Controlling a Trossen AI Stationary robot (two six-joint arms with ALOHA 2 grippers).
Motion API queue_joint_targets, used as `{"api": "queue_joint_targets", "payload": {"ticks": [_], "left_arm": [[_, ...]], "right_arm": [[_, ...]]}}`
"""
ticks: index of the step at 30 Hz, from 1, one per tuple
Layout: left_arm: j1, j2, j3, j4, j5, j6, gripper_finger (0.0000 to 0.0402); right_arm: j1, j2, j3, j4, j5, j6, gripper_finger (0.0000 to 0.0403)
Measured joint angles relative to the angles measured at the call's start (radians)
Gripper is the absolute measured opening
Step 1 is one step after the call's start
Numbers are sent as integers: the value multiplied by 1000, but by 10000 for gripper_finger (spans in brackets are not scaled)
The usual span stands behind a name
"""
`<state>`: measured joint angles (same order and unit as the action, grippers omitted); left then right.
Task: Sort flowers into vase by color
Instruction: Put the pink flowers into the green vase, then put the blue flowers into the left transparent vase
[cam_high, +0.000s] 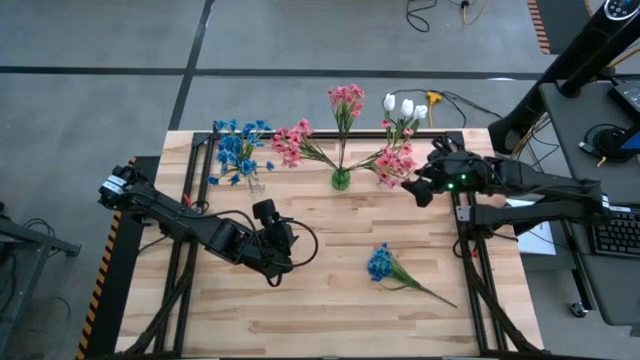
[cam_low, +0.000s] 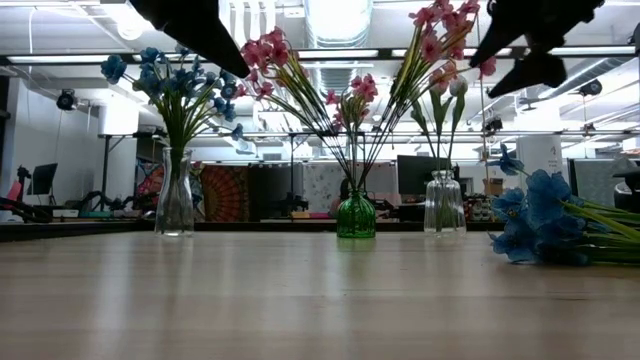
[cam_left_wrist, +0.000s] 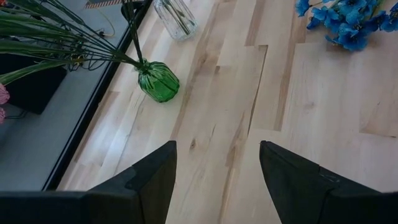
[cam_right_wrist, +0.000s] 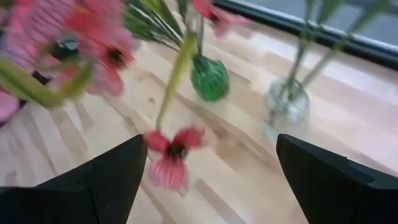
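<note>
- Pale wooden worktop (cam_high: 330, 300) carries three vases along its far edge: a clear one (cam_high: 256, 182) with blue flowers (cam_high: 238, 150) on the left, a green vase (cam_high: 341, 179) in the middle, and a second clear vase (cam_low: 444, 204) with white buds (cam_high: 404, 106) toward the right.
- Pink flowers (cam_high: 345, 98) fan out of the green vase, some sprigs leaning low to either side.
- One blue sprig (cam_high: 381, 263) lies flat on the worktop, near the front right, stem pointing toward the right edge, well apart from the vases.
- The right end effector (cam_high: 420, 188) hovers just beside the rightmost pink blossoms (cam_high: 394, 162), near the second clear vase; its fingers (cam_right_wrist: 106, 180) are spread apart, holding nothing.
- The left end effector (cam_high: 283, 240) sits over the left-middle of the worktop, fingers (cam_left_wrist: 149, 180) apart and empty, facing the green vase and the lying blue sprig.
</note>
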<state>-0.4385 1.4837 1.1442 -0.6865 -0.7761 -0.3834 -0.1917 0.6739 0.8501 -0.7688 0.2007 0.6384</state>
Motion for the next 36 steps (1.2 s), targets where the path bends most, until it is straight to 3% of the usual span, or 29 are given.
{"api": "queue_joint_targets", "payload": {"ticks": [10, 12, 15, 21, 28, 36], "left_arm": [[0, -1, 0, -38, 22, -55, 213], [-1, -3, 14, -89, 115, -116, 213], [-23, -4, 58, -201, 305, -334, 213], [-161, -1, 103, -339, 448, -579, 205], [-316, 0, 174, -443, 382, -790, 195], [-372, 1, 204, -505, 293, -831, 192]], "right_arm": [[26, 2, 111, -136, -47, 20, 350], [40, 3, 131, -170, -53, 36, 350], [69, 3, 149, -261, -54, 87, 350], [129, 3, 156, -483, -52, 241, 350], [222, 35, 96, -556, -87, 347, 350], [412, 158, -16, -439, -131, 442, 350]]}}
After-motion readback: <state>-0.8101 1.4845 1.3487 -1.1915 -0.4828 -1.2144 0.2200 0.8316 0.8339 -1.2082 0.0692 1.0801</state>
